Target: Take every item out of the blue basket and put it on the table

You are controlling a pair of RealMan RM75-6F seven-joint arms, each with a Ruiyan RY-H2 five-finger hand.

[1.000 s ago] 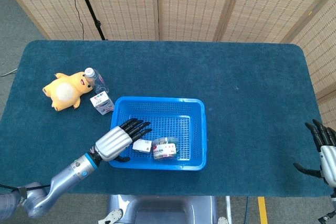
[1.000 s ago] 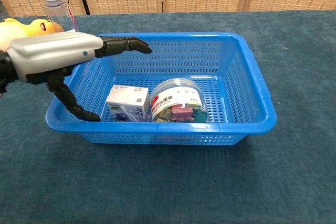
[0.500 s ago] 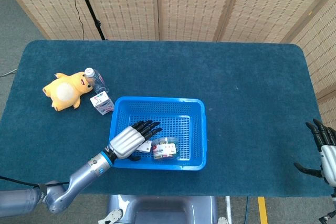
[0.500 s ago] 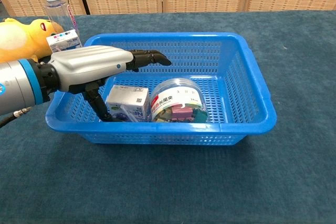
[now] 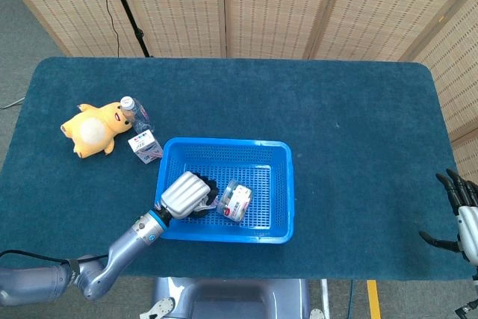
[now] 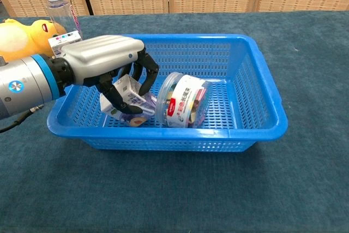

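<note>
Left hand (image 6: 112,66), silver-backed with black fingers (image 6: 148,77), curls around a small white carton (image 6: 126,97) inside the blue basket (image 6: 260,102), tilting it off the mesh floor. Touching the carton, a clear round tub (image 6: 184,99) with a red-and-white label, tipped on its side. Perforated plastic walls, rounded rim. Right hand (image 5: 461,210) at the table's (image 5: 358,125) right edge, fingers spread, holding nothing. Broad open teal cloth right of the basket.
</note>
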